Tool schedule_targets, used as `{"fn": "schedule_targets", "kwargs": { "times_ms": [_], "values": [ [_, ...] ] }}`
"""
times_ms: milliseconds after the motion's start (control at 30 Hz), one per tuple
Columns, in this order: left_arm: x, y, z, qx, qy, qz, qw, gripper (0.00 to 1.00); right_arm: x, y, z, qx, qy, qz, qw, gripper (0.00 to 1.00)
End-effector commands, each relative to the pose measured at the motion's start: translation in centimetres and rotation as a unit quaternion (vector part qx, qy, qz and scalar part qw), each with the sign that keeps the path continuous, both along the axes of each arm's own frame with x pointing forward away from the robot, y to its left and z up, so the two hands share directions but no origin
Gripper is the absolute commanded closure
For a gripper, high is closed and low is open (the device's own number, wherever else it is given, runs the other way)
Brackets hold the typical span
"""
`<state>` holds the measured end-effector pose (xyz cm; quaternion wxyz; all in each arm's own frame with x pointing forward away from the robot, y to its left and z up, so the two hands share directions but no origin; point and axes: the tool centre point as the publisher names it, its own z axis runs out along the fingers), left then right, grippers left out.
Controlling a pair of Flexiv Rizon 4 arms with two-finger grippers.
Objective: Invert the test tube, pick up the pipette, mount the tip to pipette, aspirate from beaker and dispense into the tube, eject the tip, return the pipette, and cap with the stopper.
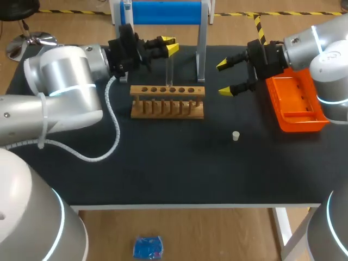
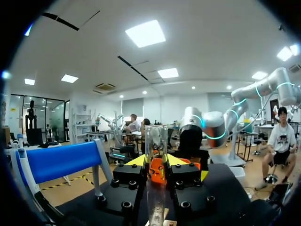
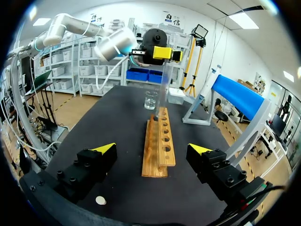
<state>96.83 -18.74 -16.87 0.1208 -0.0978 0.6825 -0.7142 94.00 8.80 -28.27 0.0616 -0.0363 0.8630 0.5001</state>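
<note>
Black counter point(image 1: 163, 163) | left jaws clamped on test tube point(image 1: 169, 72), held upright just over wooden rack point(image 1: 167, 101) | right jaws open, empty, beside orange tray point(image 1: 296, 103) | step: tube inversion, probably ending | next: line tube up with a rack hole | stopper point(image 1: 236, 136) loose, apart from rack

Left hand point(image 1: 170, 45) pinched on the test tube point(image 1: 169, 70), right hand point(image 1: 224, 78) spread wide, both pointing inward.

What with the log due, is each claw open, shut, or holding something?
Left claw: shut on the test tube.
Right claw: open, empty.
</note>
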Motion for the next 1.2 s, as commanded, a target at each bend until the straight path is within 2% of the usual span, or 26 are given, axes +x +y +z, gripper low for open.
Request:
{"fn": "schedule_targets", "kwargs": {
  "times_ms": [33, 133, 500, 1200],
  "values": [
    [0.9, 0.0, -0.3, -0.002, -0.010, -0.064, 0.998, 1.00, -0.1, 0.0, 0.0, -0.001, 0.000, 0.000, 1.000, 0.00],
    [1.3, 0.0, -0.3, -0.005, -0.017, -0.077, 0.997, 1.00, -0.1, 0.0, 0.0, -0.001, 0.000, 0.000, 1.000, 0.00],
    [2.5, -0.1, -0.9, -0.004, -0.008, -0.090, 0.996, 1.00, -0.1, 0.0, 0.0, -0.001, 0.000, 0.000, 1.000, 0.00],
    [2.7, -0.7, -2.9, -0.025, 0.004, -0.091, 0.996, 1.00, -0.1, 0.0, 0.0, -0.001, 0.000, 0.000, 1.000, 0.00]
  ]
}}
